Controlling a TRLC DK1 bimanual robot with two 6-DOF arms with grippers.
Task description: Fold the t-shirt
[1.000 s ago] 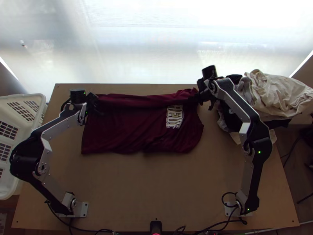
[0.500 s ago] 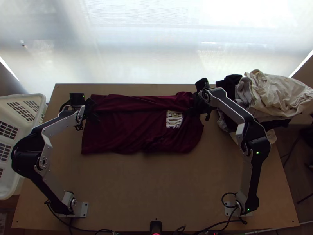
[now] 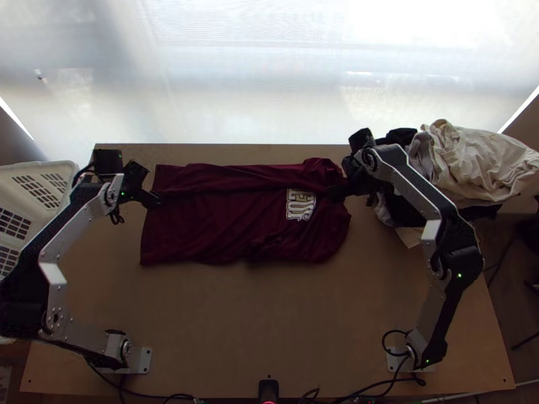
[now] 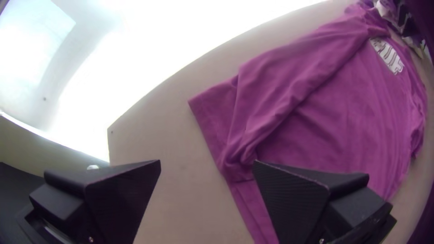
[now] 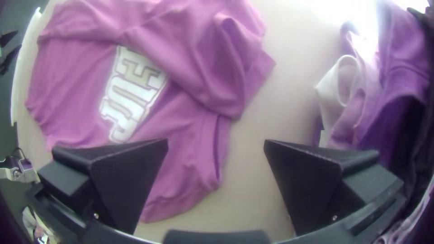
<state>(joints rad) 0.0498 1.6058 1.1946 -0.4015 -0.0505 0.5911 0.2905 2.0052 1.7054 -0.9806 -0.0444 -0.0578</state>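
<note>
A dark red t-shirt lies across the upper middle of the table, its far edge folded over in a long strip that covers part of the white lettering. At its left end is my left gripper, with open fingers. In the left wrist view the left gripper has the shirt's edge beyond its parted fingers. My right gripper is over the shirt's right end. The right wrist view has the right gripper open above the shirt, nothing between its fingers.
A heap of clothes, cream, grey and black, lies at the table's right far corner, close to the right arm. A white basket stands beyond the left edge. Bare wood lies in front of the shirt.
The far strip of the shirt has settled flatter. My left gripper has moved left, toward the shirt's end. The right gripper came nearer the table's front, then shifted a little to the right.
</note>
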